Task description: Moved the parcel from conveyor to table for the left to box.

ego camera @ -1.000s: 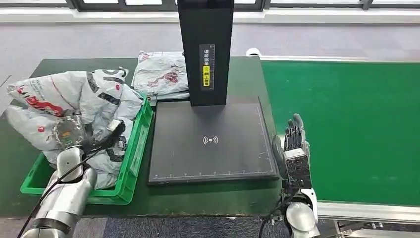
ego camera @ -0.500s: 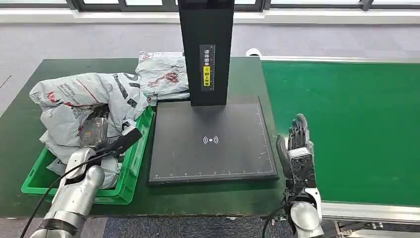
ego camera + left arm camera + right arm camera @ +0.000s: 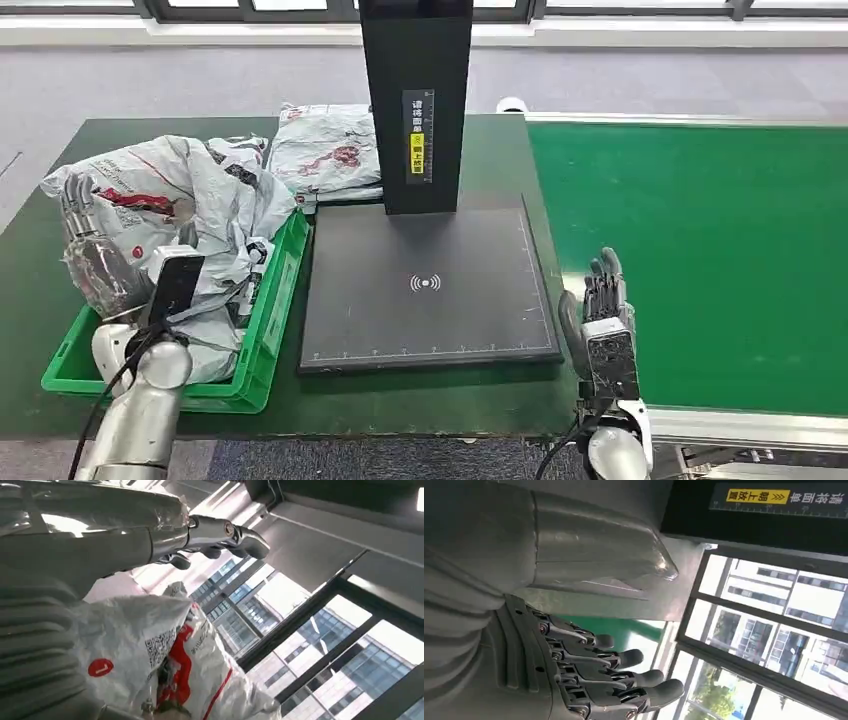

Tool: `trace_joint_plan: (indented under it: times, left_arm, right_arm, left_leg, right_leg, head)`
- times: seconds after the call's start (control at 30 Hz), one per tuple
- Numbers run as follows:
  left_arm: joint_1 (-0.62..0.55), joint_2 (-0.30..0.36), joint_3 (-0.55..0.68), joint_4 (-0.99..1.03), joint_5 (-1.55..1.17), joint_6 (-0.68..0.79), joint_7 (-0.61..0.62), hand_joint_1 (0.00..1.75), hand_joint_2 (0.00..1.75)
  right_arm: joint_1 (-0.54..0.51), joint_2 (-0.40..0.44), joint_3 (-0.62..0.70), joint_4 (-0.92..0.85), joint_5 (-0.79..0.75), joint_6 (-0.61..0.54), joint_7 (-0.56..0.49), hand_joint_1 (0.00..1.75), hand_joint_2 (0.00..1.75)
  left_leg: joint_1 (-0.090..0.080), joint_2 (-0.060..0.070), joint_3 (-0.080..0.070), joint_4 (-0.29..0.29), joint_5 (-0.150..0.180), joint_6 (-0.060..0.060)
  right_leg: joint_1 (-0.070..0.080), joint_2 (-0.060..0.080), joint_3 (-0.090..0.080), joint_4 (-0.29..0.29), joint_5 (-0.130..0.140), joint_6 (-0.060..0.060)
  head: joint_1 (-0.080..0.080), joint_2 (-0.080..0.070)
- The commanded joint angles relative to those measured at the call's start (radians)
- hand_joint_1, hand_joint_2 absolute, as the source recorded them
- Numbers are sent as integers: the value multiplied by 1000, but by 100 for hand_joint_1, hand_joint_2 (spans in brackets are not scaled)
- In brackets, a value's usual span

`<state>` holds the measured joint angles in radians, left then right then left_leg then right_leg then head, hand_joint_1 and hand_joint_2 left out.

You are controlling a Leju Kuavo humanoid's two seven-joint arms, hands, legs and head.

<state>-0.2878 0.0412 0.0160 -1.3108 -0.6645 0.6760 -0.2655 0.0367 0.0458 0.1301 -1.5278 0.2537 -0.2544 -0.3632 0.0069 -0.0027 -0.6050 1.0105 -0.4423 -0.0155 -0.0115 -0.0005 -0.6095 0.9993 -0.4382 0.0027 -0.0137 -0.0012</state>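
left hand (image 3: 95, 255) raised at the green crate's left end, fingers spread against the near side of the big grey parcel (image 3: 190, 195). whether it grips the plastic or has let go, cannot tell; the bag hides the palm. in the left wrist view the thumb sticks out free above the parcel's printed skin (image 3: 150, 645).

parcel lies heaped in the crate, bulging over the rim on the far side from the hand. a second flat parcel (image 3: 325, 150) lies on the table beyond it, just beside the black scanner post (image 3: 415, 100). scanner pad (image 3: 425, 285) lies between the two hands.

right hand (image 3: 600, 310) upright at the belt edge, fingers straight and apart, holding nothing. green conveyor (image 3: 700, 250) just past it.

risk: loose plastic may snag on a finger as the left hand pulls away, dragging the heap over the crate rim. bag sits high, so it could slump out.
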Motion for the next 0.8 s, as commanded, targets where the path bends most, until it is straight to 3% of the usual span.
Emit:
trace_joint_plan:
  times: [0.03,0.1,0.4,0.43,0.5,0.57,0.6,0.67,0.7,0.8]
  left_arm:
    - [6,-68,99,-32,35,22,-73,0,0]
    - [0,-104,142,-42,47,22,-138,0,0]
    - [37,-140,39,-127,38,22,-167,0,0]
    - [55,-104,-65,-165,195,-104,-195,0,175]
    - [45,-87,-202,-148,425,-432,-145,0,175]
    - [-20,-118,-293,-18,523,-547,-148,0,175]
    - [-72,-138,-356,79,517,-548,-189,0,175]
    - [-148,-189,-429,233,533,-540,-220,0,175]
    - [-177,-206,-460,283,514,-508,-230,0,175]
    - [-261,-261,-527,410,530,-501,-230,0,175]
  right_arm:
    - [-23,28,-33,52,-1,-6,-2,0,175]
    - [-21,31,-34,51,-1,-14,-7,0,175]
    - [37,13,-44,19,-24,-36,-28,0,175]
    - [39,7,-39,17,-30,-37,-45,0,0]
    - [-7,1,-12,59,-11,-49,-86,0,0]
    - [-95,6,28,143,0,-54,-102,0,0]
    - [-157,14,58,204,2,-56,-113,0,175]
    - [-241,35,102,296,0,-79,-127,0,175]
    - [-265,42,119,325,-9,-85,-130,0,0]
    - [-317,57,173,380,12,-147,-121,0,0]
  left_leg:
    - [1,1,3,-1,0,0]
    - [0,0,2,-1,0,0]
    - [0,-2,3,-1,-1,1]
    - [0,-1,4,-2,-1,1]
    - [0,-2,3,-1,-1,1]
    - [0,-2,2,-1,-1,1]
    - [0,-4,3,-1,0,2]
    - [0,-4,2,-2,1,2]
    - [0,-6,1,-2,2,3]
    - [0,-2,1,-1,3,4]
  right_leg:
    - [1,1,3,-1,0,0]
    - [1,0,2,-1,0,0]
    - [0,-2,4,-2,-1,0]
    - [0,-1,5,-2,-1,0]
    - [0,-2,3,-1,-1,0]
    - [0,-2,2,-1,-1,0]
    - [0,-3,3,-2,0,0]
    - [0,-4,4,-3,1,0]
    - [0,-6,4,-3,1,1]
    - [-1,-2,3,-3,4,3]
  head:
    - [0,0]
    - [0,0]
    - [0,0]
    - [0,0]
    - [0,0]
    - [0,0]
    - [0,0]
    - [0,0]
    - [0,0]
    - [0,0]
